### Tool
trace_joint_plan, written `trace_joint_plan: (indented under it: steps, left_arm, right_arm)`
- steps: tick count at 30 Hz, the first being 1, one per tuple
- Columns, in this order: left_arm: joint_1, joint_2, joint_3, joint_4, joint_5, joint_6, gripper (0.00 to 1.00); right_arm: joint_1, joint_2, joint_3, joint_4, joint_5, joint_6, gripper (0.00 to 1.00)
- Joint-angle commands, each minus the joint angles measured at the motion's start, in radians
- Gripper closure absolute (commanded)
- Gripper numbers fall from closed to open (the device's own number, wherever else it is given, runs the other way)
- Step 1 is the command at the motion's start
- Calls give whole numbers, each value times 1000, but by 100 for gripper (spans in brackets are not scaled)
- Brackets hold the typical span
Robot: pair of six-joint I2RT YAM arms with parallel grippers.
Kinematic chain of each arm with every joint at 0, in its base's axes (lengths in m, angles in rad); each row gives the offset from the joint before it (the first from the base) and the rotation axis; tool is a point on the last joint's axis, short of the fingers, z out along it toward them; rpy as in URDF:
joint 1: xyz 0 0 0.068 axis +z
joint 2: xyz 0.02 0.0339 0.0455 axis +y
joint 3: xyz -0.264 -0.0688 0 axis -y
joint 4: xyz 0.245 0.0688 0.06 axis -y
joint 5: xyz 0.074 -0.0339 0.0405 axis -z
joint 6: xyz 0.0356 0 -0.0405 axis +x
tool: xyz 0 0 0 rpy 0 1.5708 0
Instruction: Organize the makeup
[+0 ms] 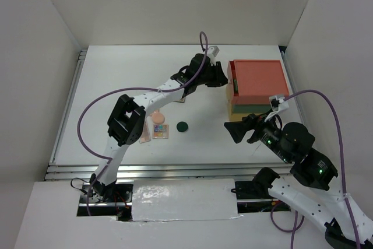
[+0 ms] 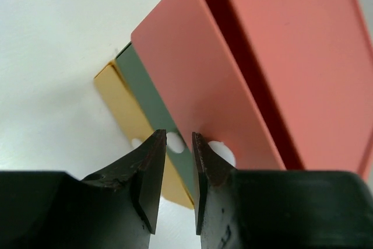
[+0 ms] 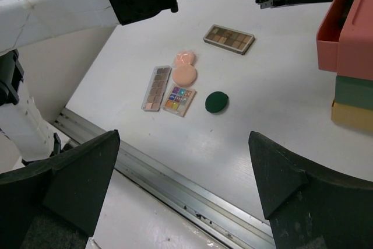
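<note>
1. The left gripper (image 2: 175, 158) is at the front of the drawer box (image 2: 280, 56). Its fingers stand a narrow gap apart with nothing between them, right by the edge of the red top drawer, which sticks out a little past the green and yellow ones.
2. The right gripper (image 1: 233, 132) hovers near the box's near corner, its jaws wide and empty.
3. The makeup lies on the white table (image 1: 116, 86), left of the box.
4. 1 long palette (image 3: 229, 39) lies farthest back, partly under the left arm (image 1: 157, 94) in the top view.
5. 2 round peach compacts (image 3: 185, 75) touch each other. Just beside them are a second long palette (image 3: 156, 88) and a square multicoloured palette (image 3: 179, 100).
6. A dark green disc (image 3: 217, 102) sits near that square palette, apart from it.
</note>
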Motion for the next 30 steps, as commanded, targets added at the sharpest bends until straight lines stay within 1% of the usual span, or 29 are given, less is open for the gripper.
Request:
trace_joint_plan:
  steps: [1,9,12,17,19,20,23,24,26,27,28,30]
  left_arm:
    - [-11,0,18,126,54,-27,63]
    - [-15,49,67,127,80,-46,62]
    - [-17,58,61,153,103,-53,58]
    - [-17,47,47,149,90,-53,56]
    - [-17,21,22,140,50,-50,49]
    - [-17,10,-14,143,39,-50,46]
    - [-11,-33,-82,154,-13,-69,34]
    - [-6,-54,-99,158,-41,-82,26]
    - [11,-85,-180,199,-38,-130,18]
    - [17,-91,-209,262,-21,-147,16]
    - [22,-94,-246,287,-7,-171,15]
    - [31,-77,-249,310,23,-184,15]
  right_arm:
    - [6,9,-6,52,-6,-15,0]
    - [6,-2,-9,47,-9,-15,0]
    - [7,-7,-9,41,-4,-15,0]
    - [7,-10,-10,35,-3,-17,0]
    - [7,-13,-15,37,0,-17,0]
    - [6,-14,-17,37,3,-17,0]
    - [6,-16,-23,38,2,-17,0]
    - [7,-17,-26,38,0,-15,0]
    - [6,-19,-30,40,3,-15,0]
    - [7,-21,-32,41,3,-13,0]
    - [7,-22,-32,41,2,-15,0]
    - [7,-24,-32,41,3,-15,0]
